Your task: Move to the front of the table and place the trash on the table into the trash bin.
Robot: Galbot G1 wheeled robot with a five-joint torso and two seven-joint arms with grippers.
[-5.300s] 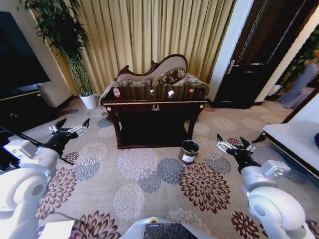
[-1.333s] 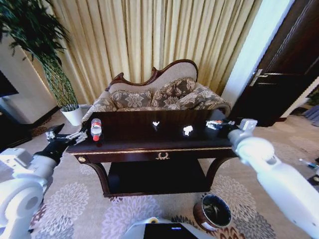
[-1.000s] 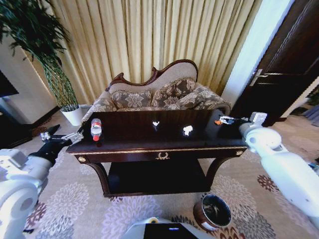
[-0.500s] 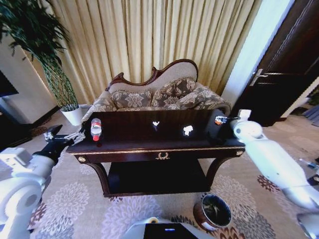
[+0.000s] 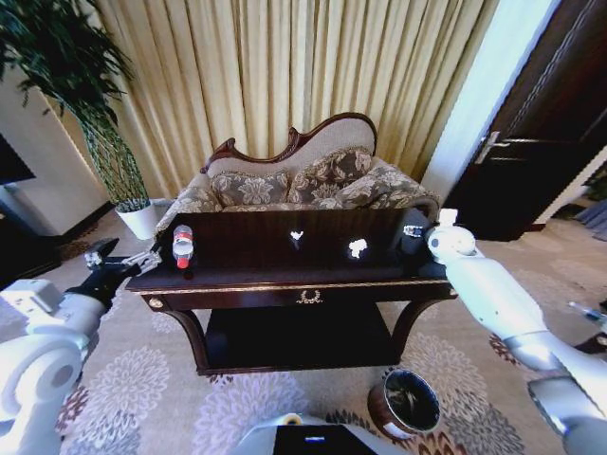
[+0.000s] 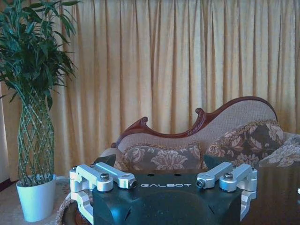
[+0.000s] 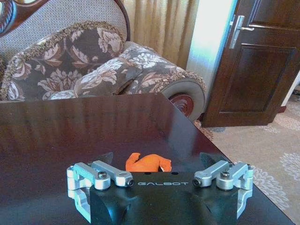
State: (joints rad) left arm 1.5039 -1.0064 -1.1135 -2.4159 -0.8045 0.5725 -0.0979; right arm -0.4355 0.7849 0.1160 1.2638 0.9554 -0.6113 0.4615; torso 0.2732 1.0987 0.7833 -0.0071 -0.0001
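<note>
The dark table (image 5: pixel 256 261) stands right in front of me. On its left end is a clear bottle (image 5: pixel 182 245) with a red cap. Two white scraps (image 5: pixel 297 235) (image 5: pixel 357 248) lie mid-table. My right gripper (image 5: pixel 413 230) is low over the table's right end. In the right wrist view that gripper (image 7: pixel 157 157) is open, with an orange scrap (image 7: pixel 147 162) on the tabletop between its fingers. My left gripper (image 5: pixel 121 263) hangs open off the table's left end, near the bottle; the left wrist view shows it (image 6: pixel 159 161) empty. The trash bin (image 5: pixel 377 409) sits on the carpet at front right.
A floral sofa (image 5: pixel 303 185) stands close behind the table, with curtains behind it. A plant in a white pot (image 5: pixel 142 218) is at the back left. A dark door (image 5: pixel 541 142) is to the right. Patterned carpet lies around the bin.
The camera came from across the room up to the table. In the last second my right gripper drew in over the table's right end, down around the orange scrap. The left arm barely moved.
</note>
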